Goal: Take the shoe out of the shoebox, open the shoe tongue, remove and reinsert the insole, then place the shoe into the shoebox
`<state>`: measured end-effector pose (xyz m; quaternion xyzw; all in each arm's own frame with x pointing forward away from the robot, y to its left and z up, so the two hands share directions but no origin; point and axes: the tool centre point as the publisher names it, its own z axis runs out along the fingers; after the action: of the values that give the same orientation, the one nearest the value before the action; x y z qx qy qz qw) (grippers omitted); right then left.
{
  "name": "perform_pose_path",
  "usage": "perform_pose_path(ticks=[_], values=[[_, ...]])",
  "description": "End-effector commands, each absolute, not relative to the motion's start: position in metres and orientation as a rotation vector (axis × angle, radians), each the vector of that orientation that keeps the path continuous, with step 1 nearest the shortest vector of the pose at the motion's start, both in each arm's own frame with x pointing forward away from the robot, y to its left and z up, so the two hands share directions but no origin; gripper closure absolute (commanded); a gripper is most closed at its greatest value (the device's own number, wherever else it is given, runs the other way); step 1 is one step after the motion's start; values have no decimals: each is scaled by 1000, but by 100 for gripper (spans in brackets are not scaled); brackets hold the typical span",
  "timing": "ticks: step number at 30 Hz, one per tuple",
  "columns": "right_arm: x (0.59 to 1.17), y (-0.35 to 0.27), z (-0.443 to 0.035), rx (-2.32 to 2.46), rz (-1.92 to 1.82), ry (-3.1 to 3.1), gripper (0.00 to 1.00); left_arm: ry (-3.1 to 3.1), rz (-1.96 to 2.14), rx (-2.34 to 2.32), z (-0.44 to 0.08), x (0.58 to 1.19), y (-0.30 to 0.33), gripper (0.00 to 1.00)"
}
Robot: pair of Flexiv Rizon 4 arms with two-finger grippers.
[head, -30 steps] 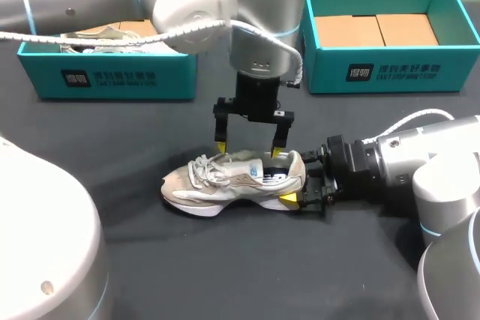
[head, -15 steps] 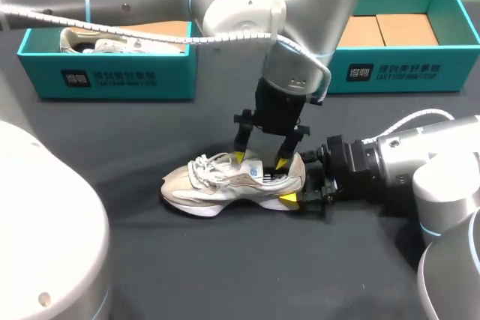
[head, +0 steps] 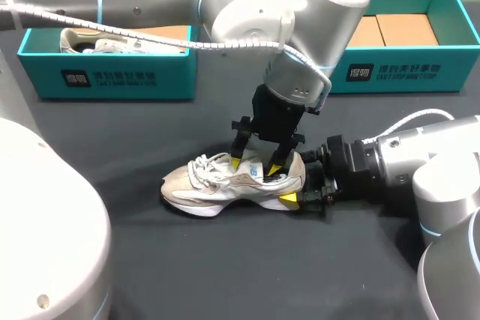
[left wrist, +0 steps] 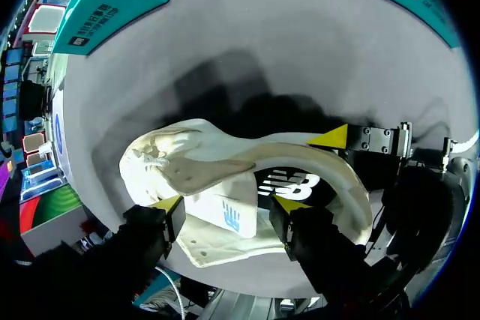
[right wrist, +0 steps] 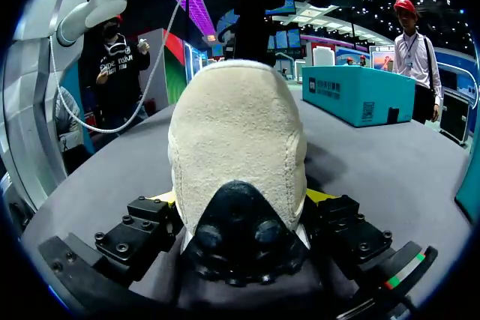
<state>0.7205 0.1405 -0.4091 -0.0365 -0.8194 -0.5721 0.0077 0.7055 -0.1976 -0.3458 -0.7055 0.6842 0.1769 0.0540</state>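
Shoe [head: 225, 183] on table [head: 225, 275], left shoebox [head: 112, 78] and right shoebox [head: 397, 73] behind it

Cream lace-up sneaker [head: 217, 183], standing upright at the middle of the table [head: 225, 260], toe leftward, open teal left shoebox [head: 112, 76] and right shoebox [head: 390, 73] along the far edge

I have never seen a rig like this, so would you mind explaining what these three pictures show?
A two-armed robot stands at a dark table. One picture looks down from above and behind it; the two round ones come from a camera on each wrist. A cream lace-up sneaker stands on the table. The right hand grips its heel from both sides. The left hand sits at the sneaker's tongue; whether it pinches it, I cannot tell. Behind stand two teal cardboard shoeboxes: the left shoebox holds another shoe, the right shoebox brown card inserts.
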Motion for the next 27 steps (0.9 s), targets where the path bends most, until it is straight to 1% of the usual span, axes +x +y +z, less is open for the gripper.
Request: perform_pose_path(ticks=[1, 4, 9, 11, 12, 14, 15, 16, 19, 20, 22, 27], values=[[720, 143, -410, -115, -1782, -2566, 100, 2069, 577, -2136, -351, 707, -199, 28], [720, 143, -410, -115, -1782, -2566, 100, 2054, 613, -2120, -352, 706, -197, 31], [720, 143, -410, -115, -1782, -2566, 100, 2026, 633, -2085, -349, 701, -195, 33], [720, 143, -410, -115, -1782, -2566, 100, 2015, 633, -2079, -346, 700, -193, 37], [720, 143, -410, -115, -1782, -2566, 100, 2005, 631, -2077, -344, 700, -192, 41], [720, 143, -410, -115, -1782, -2566, 100, 2002, 633, -2073, -342, 700, -190, 37], [720, 143, -410, -115, -1782, -2566, 100, 1998, 633, -2070, -341, 700, -189, 38], [720, 143, -410, -115, -1782, -2566, 100, 1992, 633, -2068, -340, 699, -188, 39], [720, 143, -410, -115, -1782, -2566, 100, 1978, 631, -2070, -338, 698, -183, 47], [720, 143, -410, -115, -1782, -2566, 100, 1970, 631, -2069, -337, 698, -182, 47], [720, 143, -410, -115, -1782, -2566, 100, 1965, 637, -2064, -337, 697, -179, 53], [720, 143, -410, -115, -1782, -2566, 100, 1938, 640, -2067, -336, 697, -173, 58]])
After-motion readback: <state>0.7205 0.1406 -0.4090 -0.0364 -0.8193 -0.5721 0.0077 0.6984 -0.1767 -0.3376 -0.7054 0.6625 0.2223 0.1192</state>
